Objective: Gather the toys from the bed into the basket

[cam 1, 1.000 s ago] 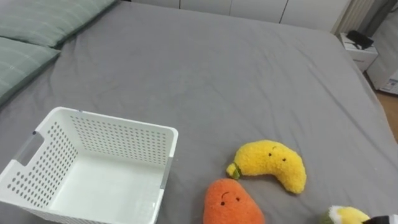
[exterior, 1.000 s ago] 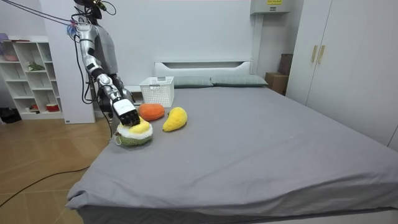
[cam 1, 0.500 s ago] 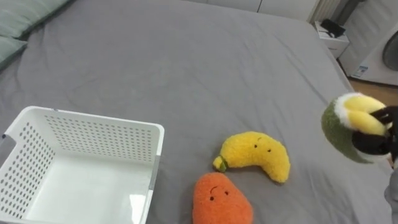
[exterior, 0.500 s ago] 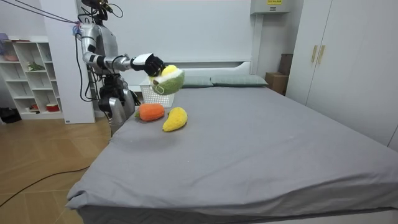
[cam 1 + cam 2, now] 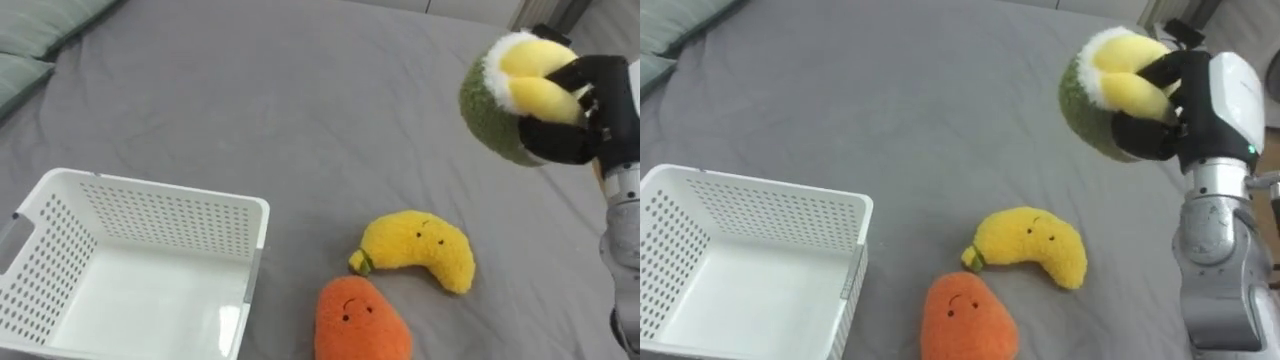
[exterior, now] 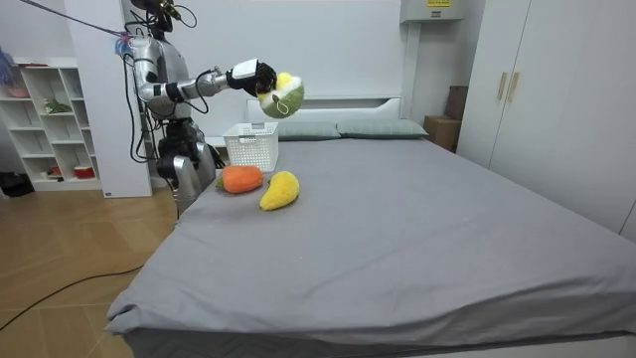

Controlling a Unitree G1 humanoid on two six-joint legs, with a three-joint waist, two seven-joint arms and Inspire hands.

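Observation:
My right hand is shut on a round green and yellow plush toy, held high above the grey bed. Below it a yellow banana plush lies on the sheet. An orange carrot-like plush lies just in front of the banana. A white perforated basket stands empty on the bed to the left of both. I stand at the bed's side by the toys.
Green striped pillows lie at the head of the bed, beyond the basket. The wide grey sheet stretches away past the toys. White wardrobes stand at the room view's right, a white shelf unit at its left.
My right hand has lifted the green and yellow plush from the bed's edge, up past chest height and out over the bed. The banana, carrot and basket have not moved.

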